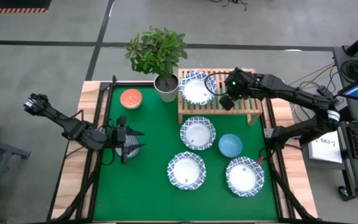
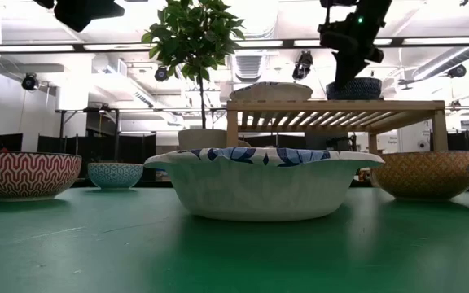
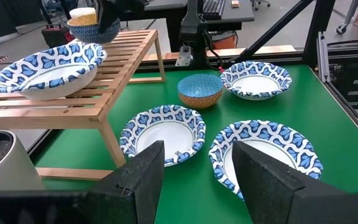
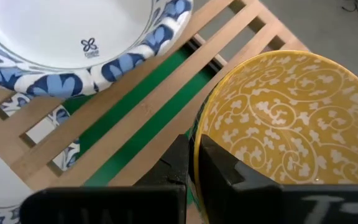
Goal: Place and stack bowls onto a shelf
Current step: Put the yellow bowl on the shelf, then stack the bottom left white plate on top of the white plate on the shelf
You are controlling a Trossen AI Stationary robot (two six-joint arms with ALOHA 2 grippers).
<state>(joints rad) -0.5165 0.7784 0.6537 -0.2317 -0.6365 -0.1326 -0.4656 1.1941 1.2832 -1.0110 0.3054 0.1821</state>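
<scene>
On the green bench (image 1: 148,193), the pale slatted wooden shelf (image 1: 253,107) stands at the far edge, holding one white blue-rimmed bowl (image 1: 197,90). The right hand (image 4: 191,163) is clenched on a yellow-patterned bowl (image 4: 291,118) over the shelf; the left hand (image 3: 194,180), released, hovers near the left edge.

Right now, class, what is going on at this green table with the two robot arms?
The right gripper, shut on the rim of a small bowl with a yellow patterned inside, holds it over the pale slatted wooden shelf. One wide white bowl with a blue-patterned rim already sits on the shelf; three more wait on the mat. The left gripper is open over the mat's left side, holding nothing.
</scene>
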